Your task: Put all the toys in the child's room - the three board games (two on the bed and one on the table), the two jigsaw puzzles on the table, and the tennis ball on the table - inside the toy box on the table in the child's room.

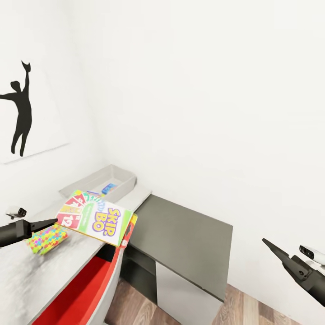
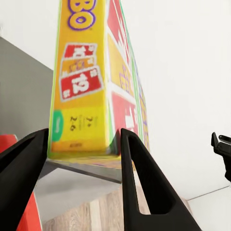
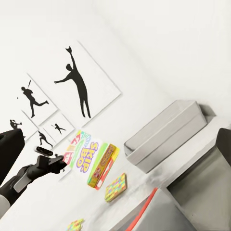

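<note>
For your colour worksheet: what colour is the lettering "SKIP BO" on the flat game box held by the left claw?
Yellow letters outlined in purple on the white, green-edged flat cardboard game box, clearest in the head view.

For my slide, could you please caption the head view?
Left gripper holds the Skip-Bo box above the desk, short of the grey toy box.

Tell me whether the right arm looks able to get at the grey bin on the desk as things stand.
Probably not without moving closer. The right gripper hangs off beyond the dark desk section, while the bin sits at the far wall. The Skip-Bo box in the left gripper sits in front of it.
</note>
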Available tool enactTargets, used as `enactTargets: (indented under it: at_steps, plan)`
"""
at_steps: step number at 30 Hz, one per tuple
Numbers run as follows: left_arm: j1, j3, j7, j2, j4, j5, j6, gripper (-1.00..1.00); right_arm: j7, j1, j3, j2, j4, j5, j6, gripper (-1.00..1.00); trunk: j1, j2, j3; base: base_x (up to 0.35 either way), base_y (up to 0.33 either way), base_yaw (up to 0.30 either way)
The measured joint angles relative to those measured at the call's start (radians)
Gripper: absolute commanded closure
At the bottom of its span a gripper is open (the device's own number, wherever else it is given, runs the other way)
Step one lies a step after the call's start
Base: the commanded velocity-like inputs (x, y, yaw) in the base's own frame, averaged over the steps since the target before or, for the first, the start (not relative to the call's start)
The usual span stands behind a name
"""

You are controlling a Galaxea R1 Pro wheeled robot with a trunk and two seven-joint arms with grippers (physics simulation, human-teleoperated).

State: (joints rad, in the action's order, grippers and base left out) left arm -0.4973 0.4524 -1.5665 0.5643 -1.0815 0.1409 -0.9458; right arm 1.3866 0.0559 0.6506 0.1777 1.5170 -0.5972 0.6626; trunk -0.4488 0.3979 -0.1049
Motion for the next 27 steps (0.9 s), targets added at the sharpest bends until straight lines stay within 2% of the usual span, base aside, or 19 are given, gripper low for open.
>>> enactTargets:
  at_steps: [7,16,27]
  plan:
    - [0.001,0.0,0.0,0.0,-0.001,0.0,0.001,1.0,0.0,0.0,0.0,-0.001,0.0,0.0,0.0,-1.0,0.0,0.0,0.002,0.247,-0.102,-0.057]
    - [0.001,0.0,0.0,0.0,-0.001,-0.002,0.001,1.0,0.0,0.0,0.0,-0.001,0.0,0.0,0.0,-1.0,0.0,0.0,0.011,0.243,0.016,-0.149]
    - [0.008,0.002,0.0,0.0,-0.001,0.0,0.002,1.0,0.0,0.0,-0.001,-0.001,0.0,0.001,0.0,-1.0,0.0,0.0,0.012,0.15,0.101,-0.013]
